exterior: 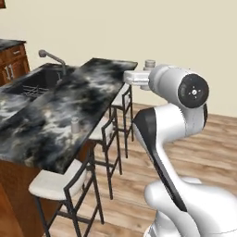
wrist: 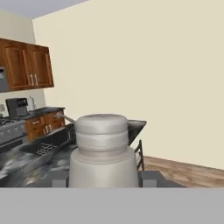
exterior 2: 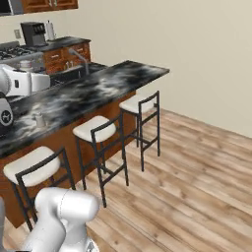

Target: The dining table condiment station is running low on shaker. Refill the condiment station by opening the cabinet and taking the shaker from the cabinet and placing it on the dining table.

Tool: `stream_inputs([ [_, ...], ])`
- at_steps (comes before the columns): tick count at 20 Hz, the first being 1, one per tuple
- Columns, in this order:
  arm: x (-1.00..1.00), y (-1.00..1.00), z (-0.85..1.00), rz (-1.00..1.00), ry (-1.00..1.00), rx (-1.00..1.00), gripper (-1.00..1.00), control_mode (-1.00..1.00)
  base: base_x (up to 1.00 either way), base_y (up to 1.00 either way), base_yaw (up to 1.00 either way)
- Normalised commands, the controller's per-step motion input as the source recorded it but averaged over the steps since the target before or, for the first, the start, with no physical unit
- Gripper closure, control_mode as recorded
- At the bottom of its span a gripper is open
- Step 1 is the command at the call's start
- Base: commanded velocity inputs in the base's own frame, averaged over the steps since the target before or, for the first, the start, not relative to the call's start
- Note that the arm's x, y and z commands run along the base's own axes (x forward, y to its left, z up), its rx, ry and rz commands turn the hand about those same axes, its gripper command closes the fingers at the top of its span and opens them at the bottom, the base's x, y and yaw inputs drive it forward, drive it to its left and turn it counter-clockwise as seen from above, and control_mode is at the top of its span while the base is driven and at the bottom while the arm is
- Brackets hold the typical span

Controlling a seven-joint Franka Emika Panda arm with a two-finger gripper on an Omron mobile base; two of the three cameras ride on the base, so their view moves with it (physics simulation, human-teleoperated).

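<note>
- Here the shaker [wrist: 104, 151], pale grey with a narrower cap, sat upright between the two dark fingertips [wrist: 58, 181] of the gripper [wrist: 104, 180], which pinched it at its sides.
- In the left base view its cap [exterior: 150, 63] showed just above the white hand [exterior: 137, 77], held in the air well short of the far corner of the dining table [exterior: 99, 85].
- A second small shaker [exterior: 75, 123] stood on the marbled top near the table's stool-side edge, well apart from the held one.
- White-cushioned stools [exterior 2: 96, 129] lined that edge.
- A sink with a grey faucet [exterior: 52, 57] was set into the top's far side.
- The cabinet [wrist: 27, 64] hung on the far wall, doors shut.
</note>
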Motion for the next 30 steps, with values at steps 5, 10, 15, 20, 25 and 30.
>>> stream_inputs([
  [5,0.00,0.00,0.00,0.00,0.00,0.00,1.00,1.00,0.34,-0.32,0.46],
  [10,0.00,0.00,0.00,0.00,0.00,0.00,1.00,1.00,0.63,-0.42,0.52],
  [15,0.00,0.00,0.00,0.00,0.00,0.00,1.00,1.00,0.58,-0.48,0.52],
  [20,0.00,0.00,0.00,0.00,0.00,0.00,1.00,1.00,0.65,-0.28,0.50],
  [25,0.00,0.00,0.00,0.00,0.00,0.00,1.00,1.00,0.46,-0.32,0.50],
  [30,0.00,0.00,0.00,0.00,0.00,0.00,1.00,1.00,0.38,-0.37,0.48],
])
